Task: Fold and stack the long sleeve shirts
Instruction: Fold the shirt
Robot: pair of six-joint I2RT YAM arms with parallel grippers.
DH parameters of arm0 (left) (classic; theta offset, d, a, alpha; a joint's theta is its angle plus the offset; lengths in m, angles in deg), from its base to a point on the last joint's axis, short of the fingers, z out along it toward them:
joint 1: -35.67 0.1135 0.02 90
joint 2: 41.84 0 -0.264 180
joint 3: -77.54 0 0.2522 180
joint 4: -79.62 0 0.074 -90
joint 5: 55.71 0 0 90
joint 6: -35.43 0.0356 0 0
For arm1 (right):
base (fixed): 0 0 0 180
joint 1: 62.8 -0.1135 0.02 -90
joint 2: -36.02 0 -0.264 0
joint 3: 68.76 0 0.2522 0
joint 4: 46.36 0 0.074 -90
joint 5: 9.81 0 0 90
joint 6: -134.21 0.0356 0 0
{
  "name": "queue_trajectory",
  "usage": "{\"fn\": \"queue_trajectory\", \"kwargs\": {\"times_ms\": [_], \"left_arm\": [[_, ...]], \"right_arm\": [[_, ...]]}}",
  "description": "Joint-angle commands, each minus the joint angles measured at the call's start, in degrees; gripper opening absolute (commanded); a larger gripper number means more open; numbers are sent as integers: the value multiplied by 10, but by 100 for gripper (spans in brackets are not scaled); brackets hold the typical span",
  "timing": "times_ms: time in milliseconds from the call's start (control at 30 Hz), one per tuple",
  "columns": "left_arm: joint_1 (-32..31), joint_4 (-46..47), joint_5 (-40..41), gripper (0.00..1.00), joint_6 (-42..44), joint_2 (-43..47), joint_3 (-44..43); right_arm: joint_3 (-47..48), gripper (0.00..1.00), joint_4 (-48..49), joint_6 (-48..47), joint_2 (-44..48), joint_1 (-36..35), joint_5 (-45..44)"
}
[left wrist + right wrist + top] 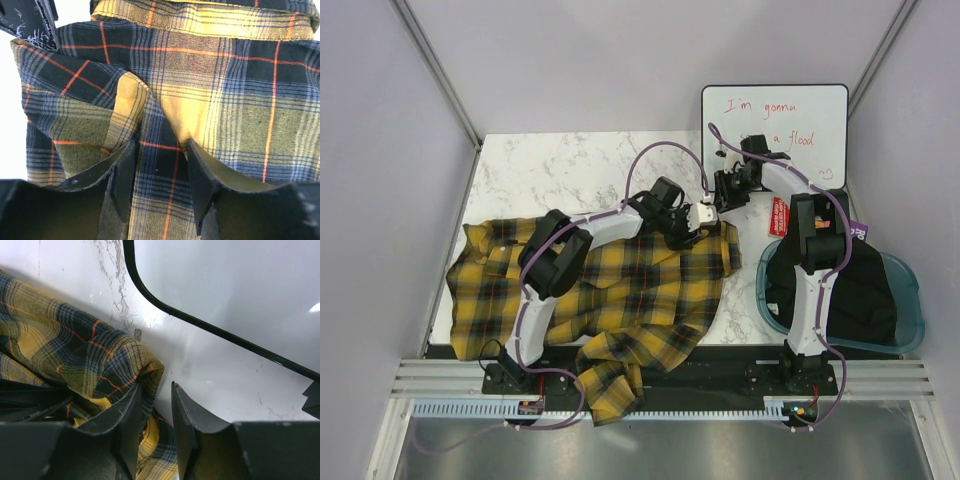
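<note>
The long sleeve shirt [620, 290], yellow-and-black plaid with thin red lines, lies spread over the left and middle of the marble table [560, 165], with one sleeve hanging over the front edge. My left gripper [698, 218] is down on the shirt's far right corner. In the left wrist view its jaws [160, 150] stand apart, straddling a flat band of plaid cloth [225, 100] that puckers just beyond the tips. My right gripper [723, 195] is beside that same corner. In the right wrist view it [156, 390] is open, with a raised fold of shirt [75, 350] against its left finger and bare table showing between the tips.
A blue bin [910, 310] with dark clothing in it stands at the right, beside the right arm. A whiteboard [775, 120] with red handwriting lies at the back right, its black edge [210, 327] just past the right fingers. A small red tag [779, 216] lies near the bin.
</note>
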Motion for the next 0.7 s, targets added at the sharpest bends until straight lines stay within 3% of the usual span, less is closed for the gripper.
{"fn": "queue_trajectory", "kwargs": {"times_ms": [0,100,267,367,400,667], "left_arm": [[-7,29,7,47,23,-13,-29],[-8,35,7,36,15,-13,-31],[-8,37,-22,12,0,9,-31],[-7,37,-47,2,-15,33,-26],[-8,38,-49,2,-21,41,-25],[-14,37,-107,2,-52,111,4]], "right_arm": [[-17,34,29,5,1,1,11],[-22,31,32,4,1,0,10],[-25,17,36,-2,1,0,-1],[-25,6,41,-1,2,0,-2],[-26,0,43,0,2,0,-2],[-37,0,54,6,7,1,-1]]}}
